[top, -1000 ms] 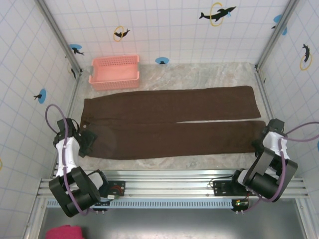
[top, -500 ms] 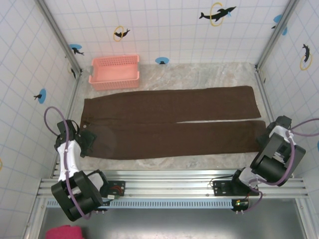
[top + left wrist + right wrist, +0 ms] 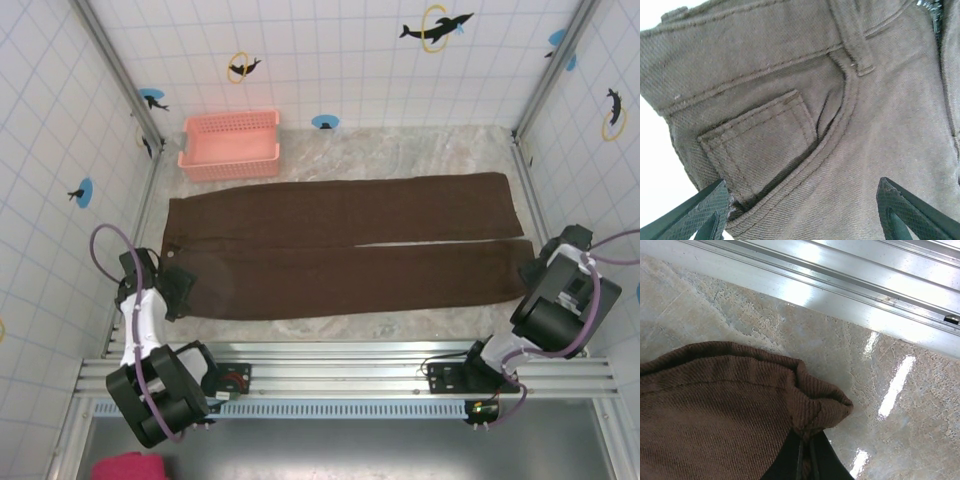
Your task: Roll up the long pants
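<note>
The left gripper (image 3: 178,290) stands open over the waist end of the pants (image 3: 340,245). Its two fingers (image 3: 705,210) are spread wide on either side of a small stitched pocket (image 3: 765,145), with a belt loop (image 3: 852,35) just beyond them. From there the pants run flat to the right across the table (image 3: 400,155), legs straight and side by side, with a thin slit of table between them toward the far end. Beyond the left gripper, past the waistband, a pink basket (image 3: 230,145) sits near the back wall, apart from the fabric. The right gripper (image 3: 530,272) is closed on the cuff (image 3: 815,400) of the nearer leg, pinching a bunched corner of it.

The table is pale, glossy marbled stone streaked with glare. White tiled walls (image 3: 330,60) with dolphin stickers (image 3: 437,27) close it in on three sides. An aluminium rail (image 3: 340,352) runs behind both grippers along the near edge.

The right gripper's fingers are cut off at the bottom of its wrist view, and fabric covers their tips. The left wrist view is too close to tell whether those fingers touch the cloth. A pink cloth (image 3: 130,467) is cut off at the overhead view's bottom left.
</note>
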